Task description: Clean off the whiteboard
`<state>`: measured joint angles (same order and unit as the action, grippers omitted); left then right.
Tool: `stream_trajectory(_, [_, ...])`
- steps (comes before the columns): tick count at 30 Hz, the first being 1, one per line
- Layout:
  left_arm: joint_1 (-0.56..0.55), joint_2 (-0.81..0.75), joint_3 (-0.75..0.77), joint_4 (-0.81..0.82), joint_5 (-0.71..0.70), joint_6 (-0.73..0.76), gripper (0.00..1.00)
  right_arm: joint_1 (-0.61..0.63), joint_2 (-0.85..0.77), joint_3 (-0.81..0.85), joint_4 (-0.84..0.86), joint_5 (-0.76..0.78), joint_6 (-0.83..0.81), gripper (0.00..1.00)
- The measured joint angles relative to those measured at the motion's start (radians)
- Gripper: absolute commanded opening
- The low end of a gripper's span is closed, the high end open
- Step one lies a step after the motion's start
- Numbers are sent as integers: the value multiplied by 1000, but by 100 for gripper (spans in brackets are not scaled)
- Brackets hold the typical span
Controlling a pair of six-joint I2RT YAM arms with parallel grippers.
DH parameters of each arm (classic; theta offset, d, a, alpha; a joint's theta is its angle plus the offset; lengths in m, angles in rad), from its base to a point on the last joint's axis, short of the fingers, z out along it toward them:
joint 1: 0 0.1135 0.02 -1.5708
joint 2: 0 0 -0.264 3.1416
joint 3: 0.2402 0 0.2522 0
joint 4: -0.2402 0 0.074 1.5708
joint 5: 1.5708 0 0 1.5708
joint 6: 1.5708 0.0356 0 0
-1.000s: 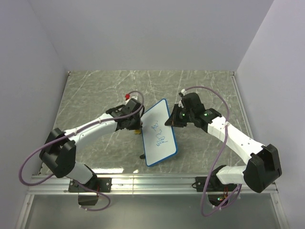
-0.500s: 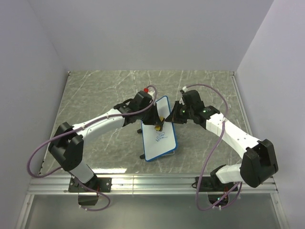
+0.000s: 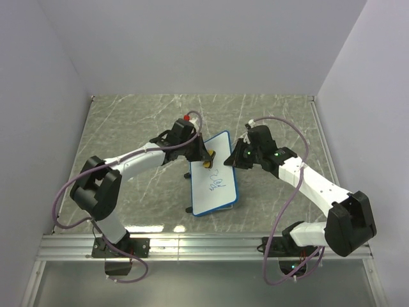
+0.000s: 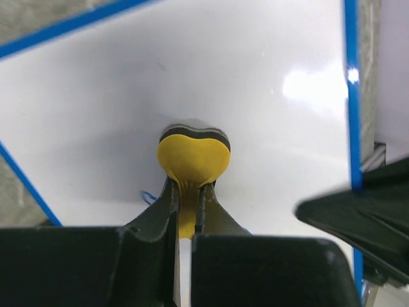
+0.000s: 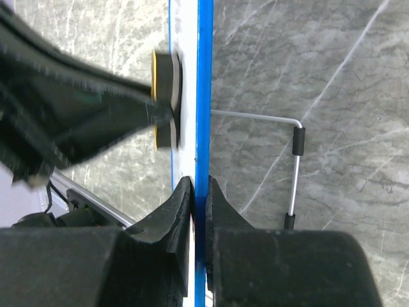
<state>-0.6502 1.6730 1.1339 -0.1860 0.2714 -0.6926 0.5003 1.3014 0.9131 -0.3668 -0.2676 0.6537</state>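
You see the right pincer (image 5: 199,187) clamped on the whiteboard (image 5: 204,77) edge. A yellow eraser (image 5: 163,96) touches its face, and a wire foot (image 5: 294,167) rests on the surface (image 5: 332,77).

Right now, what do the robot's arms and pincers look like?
The left arm and right arm have white links, black joints and looping mauve cables. The left pincer and right pincer are black. Green lights dot the right arm.
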Motion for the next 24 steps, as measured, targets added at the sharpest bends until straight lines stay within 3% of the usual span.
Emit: stream_trajectory(24, [40, -20, -224, 320, -64, -35, 0, 1, 1, -4, -20, 8, 15, 0])
